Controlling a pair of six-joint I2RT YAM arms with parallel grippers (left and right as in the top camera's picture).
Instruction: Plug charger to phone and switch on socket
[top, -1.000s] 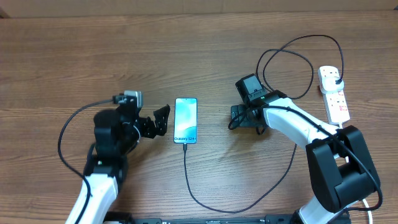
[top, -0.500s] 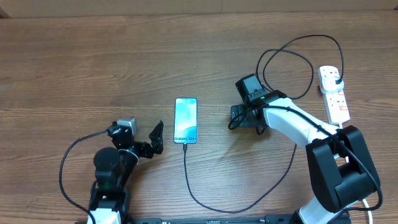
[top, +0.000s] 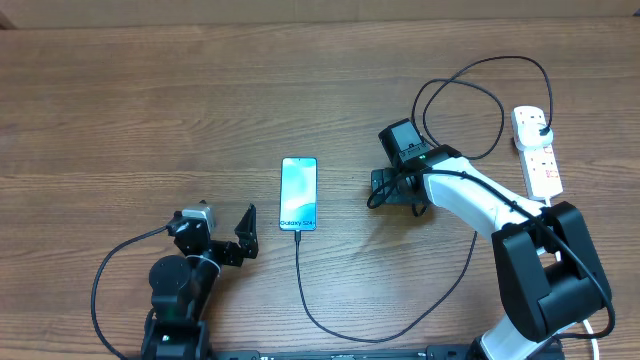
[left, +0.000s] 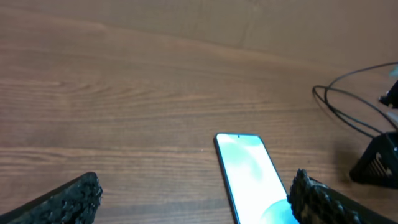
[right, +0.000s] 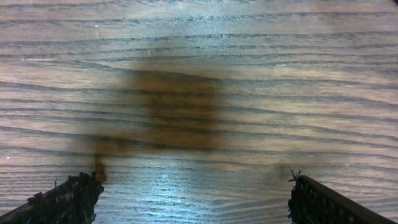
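You are past the plugging step, by the look of it: the charger (top: 297, 265) runs along the table (top: 150, 100) and its tip meets the lower end of the phone (top: 299, 192), which lies flat at mid-table with its screen up, though the overhead view is too coarse to confirm the tip is fully seated. What is left is the socket (top: 540, 165), lying at the far right edge with the white plug (top: 541, 125) in its upper end. That press falls to your right gripper (top: 378, 190), which hangs low over bare wood between phone and strip, fingers spread and gripping nothing. It will need to swing right, well clear of the looped cable, and come down on the switch by the plug. Your left gripper (top: 243, 235) is raised above the table near its base, just left of the phone, jaws apart and empty.
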